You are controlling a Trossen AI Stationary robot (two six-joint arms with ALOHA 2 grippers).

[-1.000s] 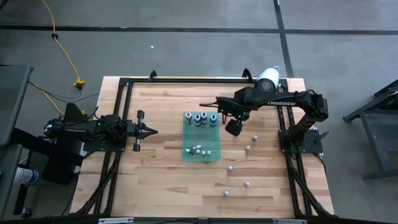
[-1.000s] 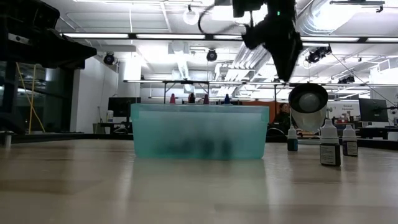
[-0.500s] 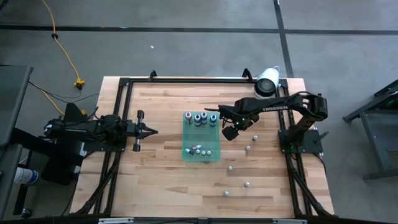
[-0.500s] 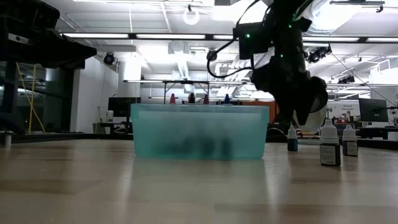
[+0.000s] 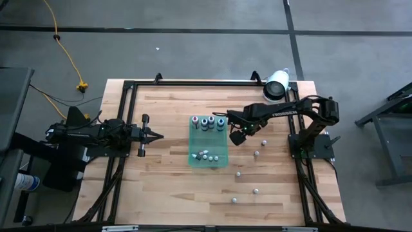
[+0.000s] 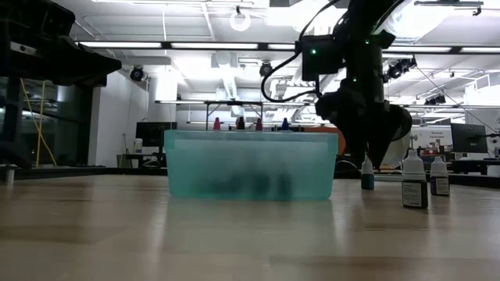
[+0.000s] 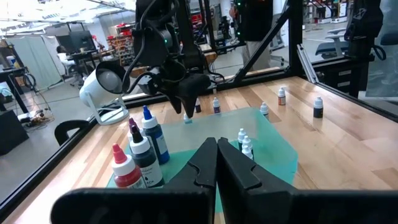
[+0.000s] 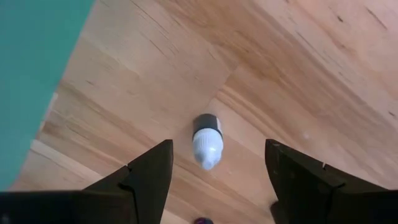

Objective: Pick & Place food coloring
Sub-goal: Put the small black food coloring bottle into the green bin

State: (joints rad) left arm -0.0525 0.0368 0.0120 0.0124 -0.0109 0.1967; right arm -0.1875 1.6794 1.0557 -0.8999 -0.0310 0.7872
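My right gripper [image 5: 238,136] is open and points down, just off the right side of the translucent green tray [image 5: 191,145]. In the right wrist view its fingers [image 8: 149,171] stand on either side of a small white-capped food coloring bottle [image 8: 207,139], apart from it. That bottle stands upright on the wood; the low view shows it under the gripper [image 6: 366,173]. Larger bottles with red, dark and blue tops [image 7: 142,149] stand at the tray's far end, and small whitish ones [image 5: 207,155] at its near end. My left gripper [image 5: 156,135] is shut and waits left of the tray.
Several loose little bottles [image 5: 256,153] stand on the table right of and nearer than the tray, two of them [image 6: 414,181] at the low view's right. A large white cylinder [image 5: 275,84] lies at the far right corner. Black frame rails [image 5: 193,82] border the table.
My right gripper has come down from well above the table to just over it, beside the tray's right side, and now stands over a loose small bottle. Its arm has swung slightly toward the table's near edge. The bottles and the tray have stayed where they were.
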